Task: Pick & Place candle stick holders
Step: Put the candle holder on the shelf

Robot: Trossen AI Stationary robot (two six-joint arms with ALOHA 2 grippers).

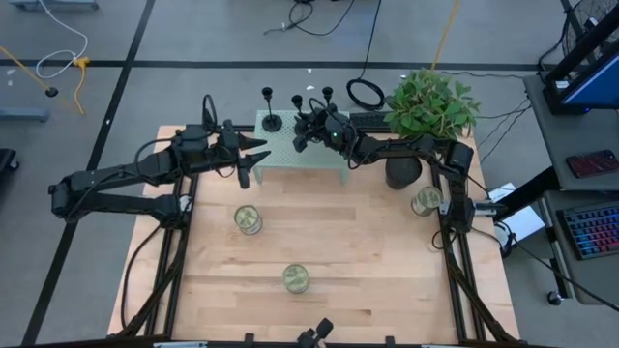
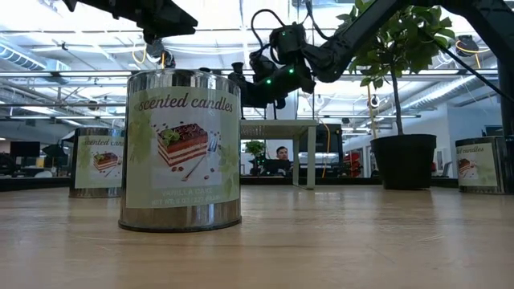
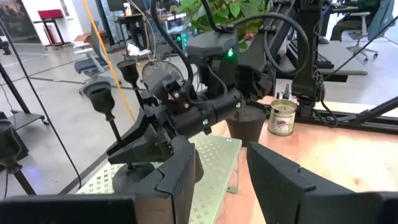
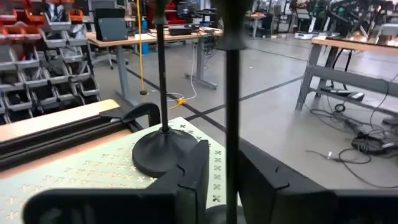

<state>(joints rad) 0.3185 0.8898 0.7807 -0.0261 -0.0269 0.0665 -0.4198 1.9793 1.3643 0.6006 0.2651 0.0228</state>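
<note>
Three black candle stick holders stand on a green perforated platform [image 1: 290, 155] at the table's far side: one at its left [image 1: 271, 118], one in the middle [image 1: 300, 106], one to the right [image 1: 327, 97]. My right gripper [image 1: 302, 135] reaches level from the right, and its fingers stand on either side of the middle holder's thin stem [image 4: 231, 124], a narrow gap apart. The left holder's base [image 4: 163, 152] rests on the platform beyond it. My left gripper [image 1: 255, 160] is open and empty beside the platform's left end. My right gripper's fingers [image 4: 194, 177] flank the middle holder's upright stem [image 4: 232, 168], coming level from the table's right. A slit of platform shows between the stem and one finger. Whether the other finger [image 4: 264, 180] touches the stem, I cannot tell.
Three scented-candle jars stand on the wooden table: left of centre [image 1: 248, 219], near the front [image 1: 296, 278] and at the right [image 1: 426, 201]. A black pot with a green plant [image 1: 402, 172] stands right of the platform, under the right arm.
</note>
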